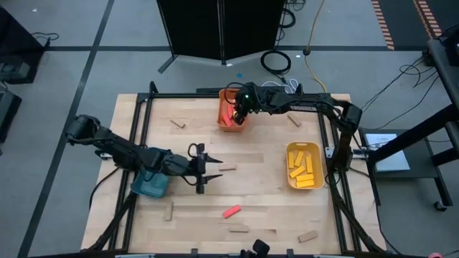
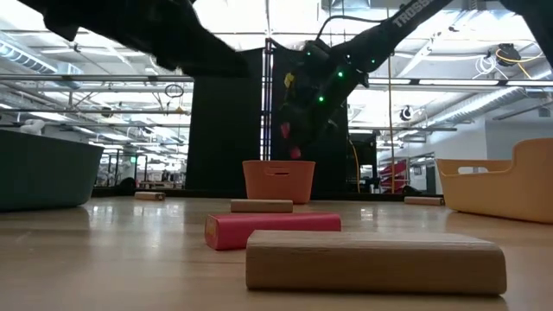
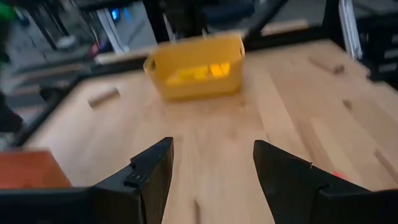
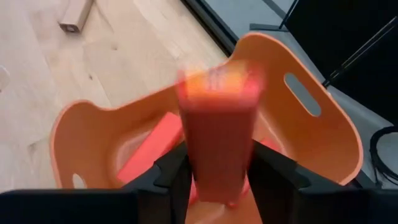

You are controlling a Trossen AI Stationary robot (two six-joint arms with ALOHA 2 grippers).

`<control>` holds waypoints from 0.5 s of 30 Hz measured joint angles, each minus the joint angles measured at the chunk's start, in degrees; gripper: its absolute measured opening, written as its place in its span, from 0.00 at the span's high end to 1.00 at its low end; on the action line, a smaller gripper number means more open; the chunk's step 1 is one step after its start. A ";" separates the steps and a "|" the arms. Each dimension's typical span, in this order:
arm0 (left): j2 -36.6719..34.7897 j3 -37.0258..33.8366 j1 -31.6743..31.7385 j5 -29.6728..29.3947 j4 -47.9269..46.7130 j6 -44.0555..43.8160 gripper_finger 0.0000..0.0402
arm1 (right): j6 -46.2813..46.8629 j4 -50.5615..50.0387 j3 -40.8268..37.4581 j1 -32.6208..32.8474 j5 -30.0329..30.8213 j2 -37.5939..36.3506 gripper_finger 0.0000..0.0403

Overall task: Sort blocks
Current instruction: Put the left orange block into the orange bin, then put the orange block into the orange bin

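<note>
The wooden bench (image 1: 265,201) fills the high view, with a dark frame around it. Two dark arms reach over it. The left arm comes in from nine o'clock, and its left gripper (image 1: 206,174) hangs near the bench's centre, just left of it, with the fingers spread apart and nothing between them; the left wrist view shows the bare wood in the gap. The right arm stretches from three o'clock across the far edge to the right gripper (image 1: 239,112), which is over the orange bin (image 1: 224,107) at twelve o'clock. That gripper is opening and letting go of a red block (image 4: 219,130), upright above the bin's opening, as the right wrist view shows.

Three bins stand on the bench: the orange bin, with more red blocks (image 4: 152,152) lying inside; a yellow bin (image 1: 290,173) at three o'clock holding yellow blocks (image 1: 304,169); and a teal bin (image 1: 148,188) at eight o'clock, partly under the left arm.

Loose blocks lie scattered. A second red block (image 1: 232,211) rests at six o'clock. Tan blocks lie at eleven o'clock (image 1: 177,123), at one o'clock (image 1: 293,120), just right of the left gripper (image 1: 227,168), at seven o'clock (image 1: 168,210), and near the front edge (image 1: 308,236).
</note>
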 joint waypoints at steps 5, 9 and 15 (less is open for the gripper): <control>-3.26 0.09 0.83 1.55 1.26 0.58 0.45 | -1.75 0.22 0.00 -0.03 0.05 0.14 0.57; -4.36 0.11 0.03 3.60 0.85 -0.85 0.45 | -1.82 -1.37 0.00 0.01 0.02 -0.54 0.53; -7.86 0.11 -4.07 1.91 -6.32 -3.30 0.45 | -0.38 -14.29 4.74 4.54 -15.45 -6.69 0.54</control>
